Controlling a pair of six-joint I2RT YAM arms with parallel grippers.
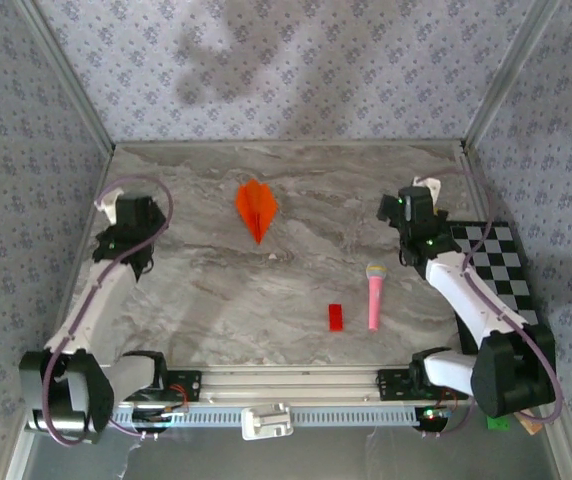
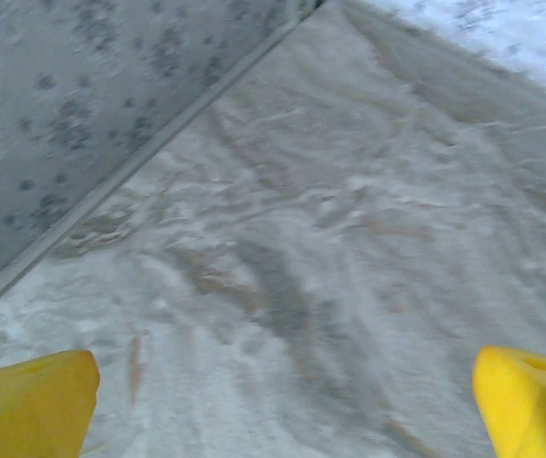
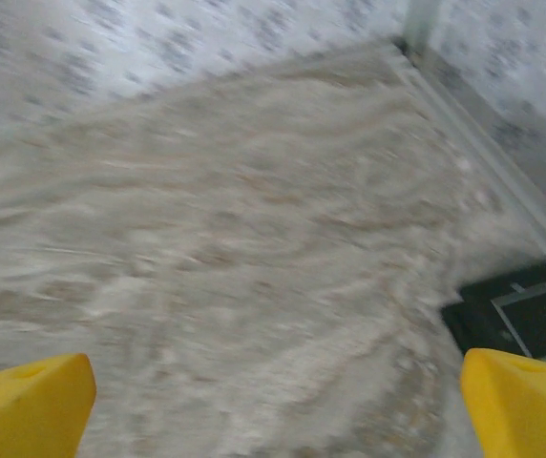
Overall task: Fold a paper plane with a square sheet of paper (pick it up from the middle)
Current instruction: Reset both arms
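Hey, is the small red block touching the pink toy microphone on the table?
No, the red block lies apart from the pink microphone, with bare marble table showing between them.

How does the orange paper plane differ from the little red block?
The paper plane is orange and pointed; the red block is rectangular. The paper plane is larger and lies farther back; the red block sits nearer the front, beside the pink microphone. Both rest on the table.

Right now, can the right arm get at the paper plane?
Probably yes: bare tabletop separates the right tool and the paper plane; the microphone and red block sit off that line.
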